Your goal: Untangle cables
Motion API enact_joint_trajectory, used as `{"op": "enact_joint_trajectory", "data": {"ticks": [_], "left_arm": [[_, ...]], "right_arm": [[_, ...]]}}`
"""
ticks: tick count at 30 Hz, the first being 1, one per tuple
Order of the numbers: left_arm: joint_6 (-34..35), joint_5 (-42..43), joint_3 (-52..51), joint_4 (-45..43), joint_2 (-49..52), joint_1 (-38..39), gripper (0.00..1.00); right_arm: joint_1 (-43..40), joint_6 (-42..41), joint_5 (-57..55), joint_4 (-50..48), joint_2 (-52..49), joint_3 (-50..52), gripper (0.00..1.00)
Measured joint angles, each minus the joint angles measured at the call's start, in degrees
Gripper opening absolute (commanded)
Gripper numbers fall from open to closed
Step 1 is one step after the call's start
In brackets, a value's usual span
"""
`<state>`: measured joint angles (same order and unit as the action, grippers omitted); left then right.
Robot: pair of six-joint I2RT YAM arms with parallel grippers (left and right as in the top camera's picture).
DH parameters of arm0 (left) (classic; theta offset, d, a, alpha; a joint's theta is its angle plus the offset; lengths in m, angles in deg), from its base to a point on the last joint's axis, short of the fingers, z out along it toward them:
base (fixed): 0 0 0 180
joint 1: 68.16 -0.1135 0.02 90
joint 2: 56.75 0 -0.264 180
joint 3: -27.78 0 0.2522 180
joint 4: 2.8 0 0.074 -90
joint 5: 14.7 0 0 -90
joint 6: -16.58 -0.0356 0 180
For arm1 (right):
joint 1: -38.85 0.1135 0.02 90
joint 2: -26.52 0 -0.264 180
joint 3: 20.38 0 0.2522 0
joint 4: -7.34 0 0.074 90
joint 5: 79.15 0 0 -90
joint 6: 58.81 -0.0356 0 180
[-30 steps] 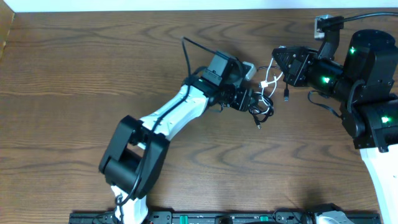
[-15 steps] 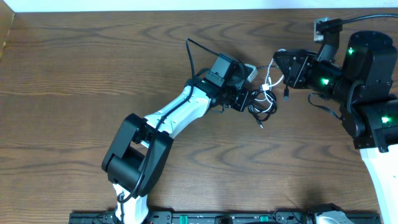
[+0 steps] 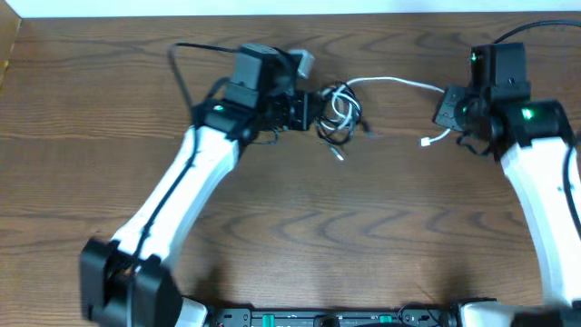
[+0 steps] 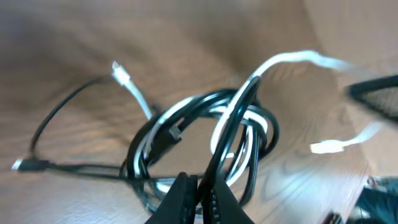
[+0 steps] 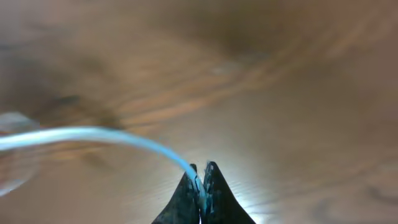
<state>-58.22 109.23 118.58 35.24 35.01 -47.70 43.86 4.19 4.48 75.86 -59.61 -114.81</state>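
The cables form a small looped bundle [image 3: 338,113] held above the wooden table [image 3: 290,227], up high in the middle. Coiled in loops, the black cable [image 4: 186,121] has one strand running between the fingers of my left gripper [image 4: 200,182], which is shut on it. In the overhead view the left gripper [image 3: 313,113] sits at the bundle's left edge. The white cable [image 3: 390,83] stretches from the bundle rightward to my right gripper [image 3: 442,102]. In the right wrist view the right gripper [image 5: 200,169] is shut on the white cable [image 5: 124,135]. Its loose plug end [image 3: 427,141] hangs below the right gripper.
A thick black wire [image 3: 182,68] arcs off the left arm at the back left. The table's far edge [image 3: 290,13] lies just behind both grippers. A small grey fitting [image 3: 303,62] sits on the left wrist.
The left gripper closed on the black cable and carried the bundle left and back. The right gripper pulled away to the right, drawing a length of white cable out of the bundle.
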Motion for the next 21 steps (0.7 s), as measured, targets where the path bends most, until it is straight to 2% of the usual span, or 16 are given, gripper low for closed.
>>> {"op": "enact_joint_trajectory", "data": {"ticks": [7, 14, 18, 21], "left_arm": [[1.0, 0.2, 0.0, 4.7, -4.2, -6.6, 0.08], [1.3, 0.9, 0.0, 7.2, -4.3, -7.8, 0.07], [1.8, 1.5, 0.0, 6.4, -4.3, -7.8, 0.08], [2.4, 1.5, 0.0, 5.9, -4.3, -7.0, 0.08]], "right_arm": [[-5.0, 0.1, -2.1, 2.1, -11.8, 0.0, 0.01], [-9.4, 1.1, -0.4, 2.7, -18.6, 0.0, 0.03], [-11.1, 5.4, 3.1, 1.6, -18.8, 0.0, 0.2], [-12.2, 13.0, 11.5, 0.0, -18.8, 0.0, 0.48]]}}
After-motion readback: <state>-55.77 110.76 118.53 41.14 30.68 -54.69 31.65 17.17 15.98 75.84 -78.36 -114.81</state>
